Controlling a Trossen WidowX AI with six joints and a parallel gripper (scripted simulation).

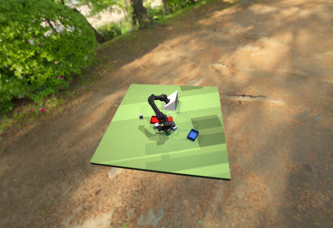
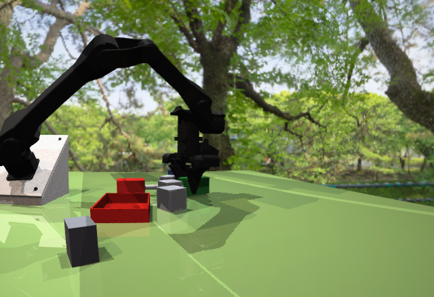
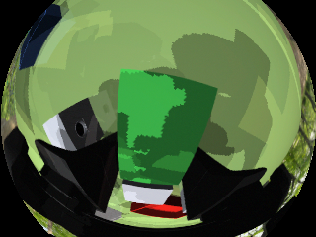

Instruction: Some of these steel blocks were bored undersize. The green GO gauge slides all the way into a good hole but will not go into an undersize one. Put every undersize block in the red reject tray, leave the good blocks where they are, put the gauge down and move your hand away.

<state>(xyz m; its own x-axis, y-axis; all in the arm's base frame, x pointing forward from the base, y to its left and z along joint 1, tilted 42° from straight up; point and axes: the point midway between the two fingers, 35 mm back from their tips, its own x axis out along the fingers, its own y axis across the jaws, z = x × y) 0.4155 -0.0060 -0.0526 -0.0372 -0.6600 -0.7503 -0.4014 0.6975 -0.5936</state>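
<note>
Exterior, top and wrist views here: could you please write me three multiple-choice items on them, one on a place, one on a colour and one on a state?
1. Which thing stands nearest the camera in the exterior view?
A. The red tray
B. The dark block
C. The sloped stand

2. What colour is the right-hand tray in the top view?
A. Yellow
B. White
C. Blue

3. What is the state of the end effector?
A. Shut on the green gauge
B. Wide open, holding nothing
C. Shut on a tree branch

Key:
1. B: the block stands lowest and foremost in the exterior view.
2. C: its walls and floor are blue in the top view.
3. A: the wrist view shows the green gauge between the two fingers.
</note>
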